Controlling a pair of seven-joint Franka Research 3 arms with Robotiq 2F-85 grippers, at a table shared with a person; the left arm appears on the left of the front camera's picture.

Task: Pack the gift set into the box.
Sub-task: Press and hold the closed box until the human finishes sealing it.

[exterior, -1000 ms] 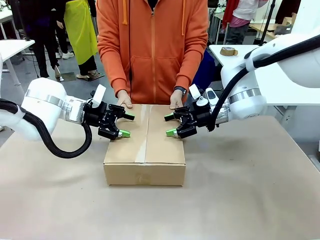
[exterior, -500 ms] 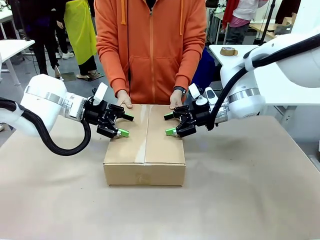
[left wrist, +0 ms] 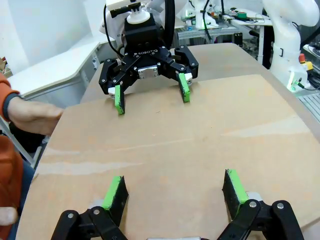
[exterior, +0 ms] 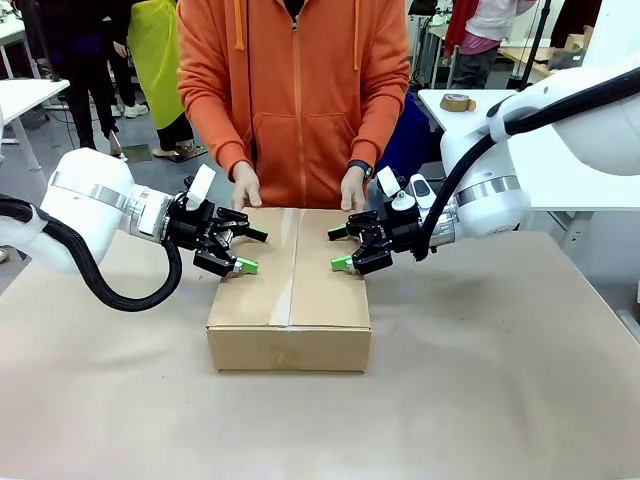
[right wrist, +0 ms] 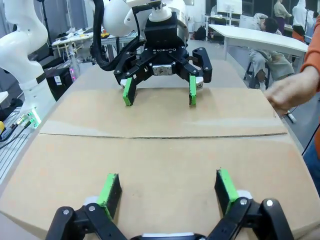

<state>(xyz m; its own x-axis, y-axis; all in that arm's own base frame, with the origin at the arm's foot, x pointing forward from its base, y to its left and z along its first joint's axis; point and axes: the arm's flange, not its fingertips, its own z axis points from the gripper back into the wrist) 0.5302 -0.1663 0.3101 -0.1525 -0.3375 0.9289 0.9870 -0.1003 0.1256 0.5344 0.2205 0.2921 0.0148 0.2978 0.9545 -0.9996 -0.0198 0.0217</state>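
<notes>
Two grippers sit over the top of the box [exterior: 290,300], one at each end, facing each other. The left gripper [exterior: 252,250] is over the box's left flap and the right gripper [exterior: 338,250] over its right flap. Both have their fingers spread wide with nothing between the green pads. From where I stand I can't tell whether the lower pads touch the cardboard or hang just above it.

The box is in the middle of the table [exterior: 480,380] with its flaps folded flat, meeting along a seam [exterior: 293,265] that runs front to back. The person's hands [exterior: 246,187] are at the far edge of the box, just behind the two grippers.

Corrugated card like this should be stiff along the edges and corners, but it gives in the middle of a flap. A press near the seam would probably bow it inward. I'd guess the whole box is fairly light. The faces look smooth, so the pads will need firm contact to avoid sliding.

The box is far wider than either jaw opening, so neither gripper could pinch it whole. The sound holds, to my eye, are:
- the two short end walls, squeezed between the arms;
- a flap's free edge, nipped by one gripper;
- a flat press on the flaps close to their folds.
</notes>
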